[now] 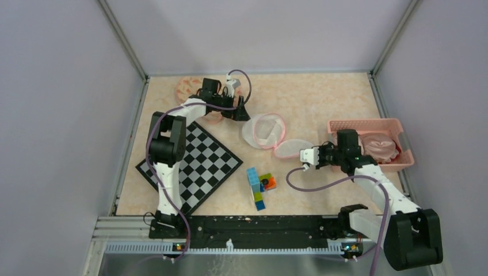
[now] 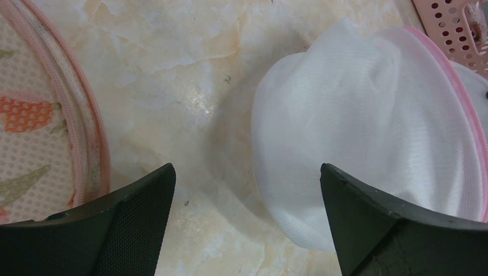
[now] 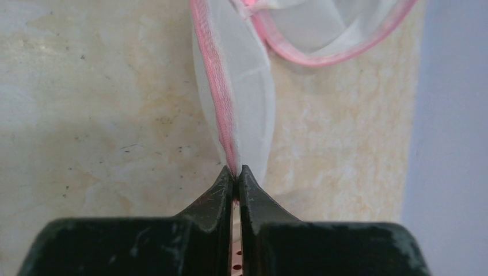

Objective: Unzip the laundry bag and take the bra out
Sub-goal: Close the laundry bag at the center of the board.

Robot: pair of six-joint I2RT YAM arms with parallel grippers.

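Observation:
The laundry bag is white mesh with pink zipper trim, lying slack at the table's middle with its pink rim gaping. My right gripper is shut on the bag's pink edge, the trim pinched between the fingertips. My left gripper hovers open at the bag's far-left side. Its wrist view shows the white mesh reaching between the spread fingers, untouched. A pink cupped garment, apparently the bra, lies in the pink basket.
A second round mesh bag with an orange pattern lies at the back left, also in the left wrist view. A checkerboard sits at the front left, with stacked coloured blocks near the front middle.

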